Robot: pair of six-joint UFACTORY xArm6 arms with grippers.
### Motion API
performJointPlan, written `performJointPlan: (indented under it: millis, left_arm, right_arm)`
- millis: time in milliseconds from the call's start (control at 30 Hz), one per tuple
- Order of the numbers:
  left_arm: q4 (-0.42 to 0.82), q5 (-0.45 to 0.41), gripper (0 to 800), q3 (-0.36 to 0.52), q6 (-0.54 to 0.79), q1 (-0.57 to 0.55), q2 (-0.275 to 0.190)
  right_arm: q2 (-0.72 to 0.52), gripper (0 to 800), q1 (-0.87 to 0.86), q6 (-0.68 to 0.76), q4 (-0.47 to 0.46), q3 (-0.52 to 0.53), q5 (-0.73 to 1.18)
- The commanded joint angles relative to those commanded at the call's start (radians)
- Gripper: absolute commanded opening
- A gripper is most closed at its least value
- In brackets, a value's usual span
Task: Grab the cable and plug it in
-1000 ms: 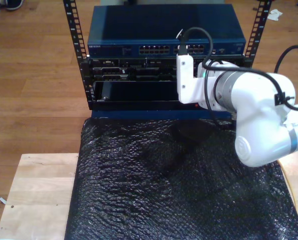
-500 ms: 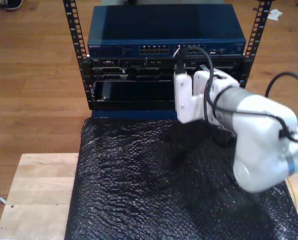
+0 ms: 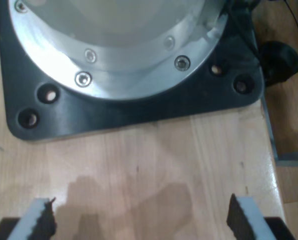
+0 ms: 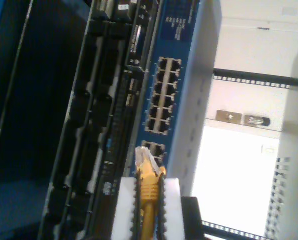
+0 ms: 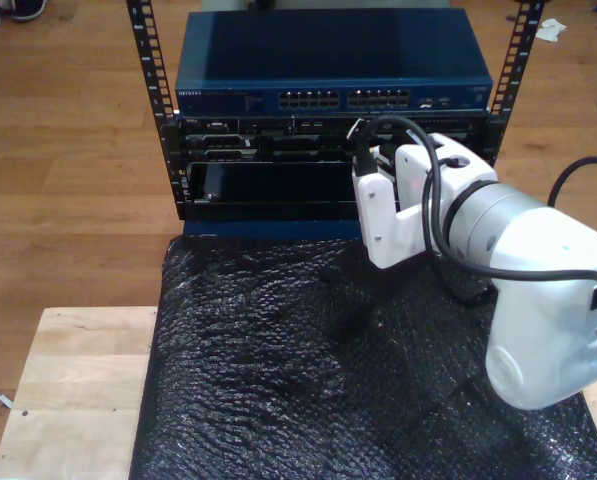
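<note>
Since half a second earlier, the white arm has been drawn slightly back from the blue network switch [image 5: 333, 70] in the exterior view. My second gripper [image 4: 148, 200] is clamped on the thin yellow-orange network cable [image 4: 148, 212], its small clear plastic plug [image 4: 144, 160] just ahead of the pads. Being light, limp and fragile-latched, it is best gripped close behind the plug. My first gripper [image 3: 139, 220] is held apart.

My second gripper [image 4: 148, 200] sat clamped on the cable [image 4: 148, 202], plug tip just past its fingertips. My first gripper [image 3: 139, 220] stood with pads [image 3: 39, 220] wide apart.
</note>
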Motion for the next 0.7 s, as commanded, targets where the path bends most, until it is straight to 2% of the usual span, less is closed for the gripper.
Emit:
performJointPlan:
  millis: [367,700]
  left_arm:
    - [0.0,0.0,800,0.0,0.0,0.0,0.0]
    - [0.0,0.0,800,0.0,0.0,0.0,0.0]
  right_arm:
    - [0.017,0,0.005,0.002,0.0,-0.038,0.003]
    - [0.095,0,0.002,-0.02,-0.011,-0.083,-0.009]
